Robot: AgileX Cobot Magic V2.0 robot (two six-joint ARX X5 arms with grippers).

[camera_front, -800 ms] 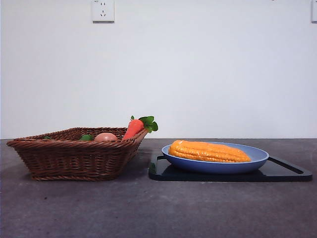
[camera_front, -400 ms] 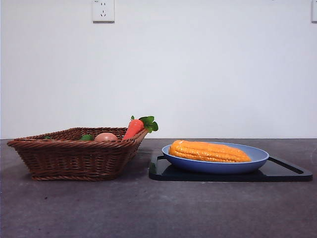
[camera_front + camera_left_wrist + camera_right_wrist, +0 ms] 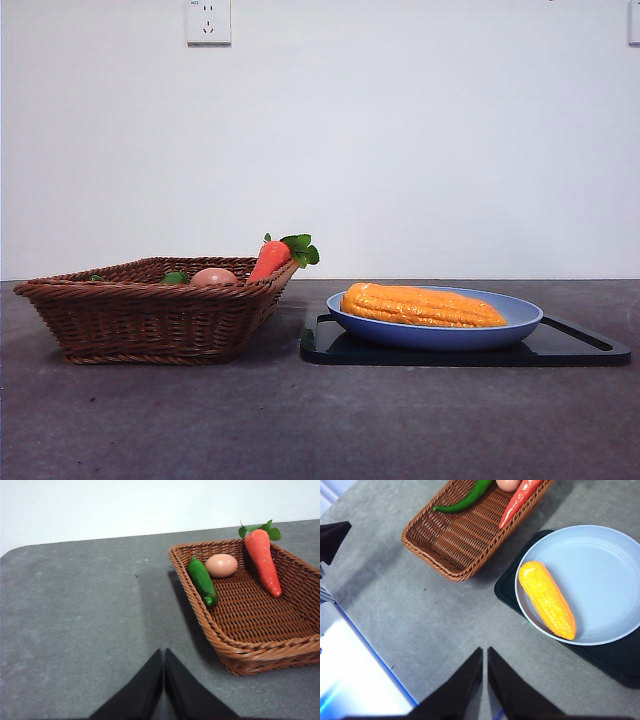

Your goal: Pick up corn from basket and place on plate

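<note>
Corn (image 3: 422, 306) lies on plate (image 3: 520, 322), front view; arms absent. Left wrist view: left gripper (image 3: 163, 680) clenched, empty, beside basket (image 3: 200, 610). Right wrist view: right gripper (image 3: 484, 677) clenched, empty, clear of the plate. Risk: corn near rim; a nudge could roll it off.

1. A plain white wall (image 3: 400, 150) rises directly behind the dark grey speckled tabletop (image 3: 300, 420).
2. A white square wall socket (image 3: 208, 21) sits high on that wall.
3. Even, soft light; faint shadows on the tabletop.
</note>
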